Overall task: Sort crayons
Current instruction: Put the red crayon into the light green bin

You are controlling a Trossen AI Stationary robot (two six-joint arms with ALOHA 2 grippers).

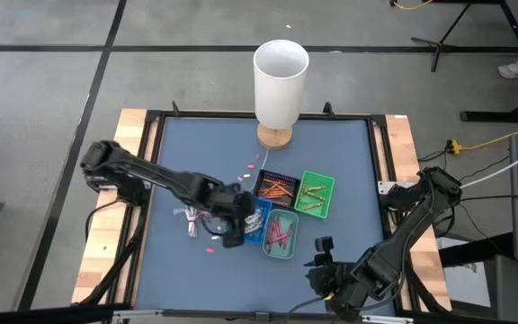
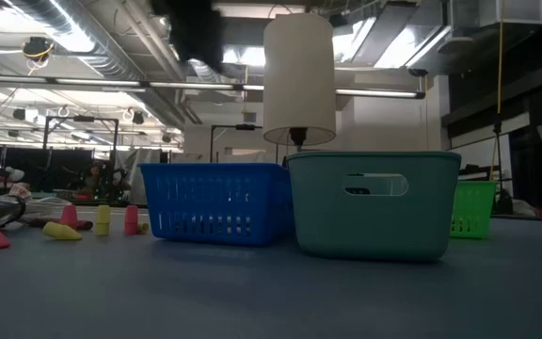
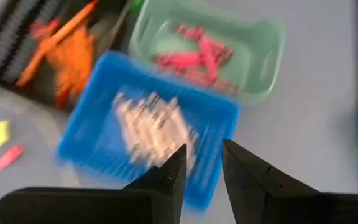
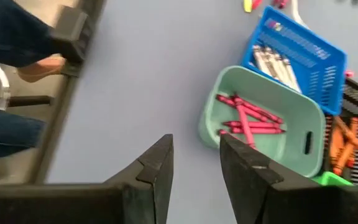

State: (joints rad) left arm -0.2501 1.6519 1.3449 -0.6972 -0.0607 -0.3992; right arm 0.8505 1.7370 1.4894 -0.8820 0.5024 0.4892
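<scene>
Blue tray: holds pale grey crayons; sits touching the teal tray and black tray.
Teal tray: holds pink crayons.
Black tray: orange crayons inside; green tray just beside it.
Obstructions: white cylinder on a wooden base near the far edge; white cord beside the left arm.
Loose eraser caps: scattered on the mat beside the blue tray.
Left gripper: over the blue tray, fingers slightly apart, empty.
Right gripper: near the front edge, fingers apart, empty.
Open room: bare mat on the far left and right sides.
</scene>
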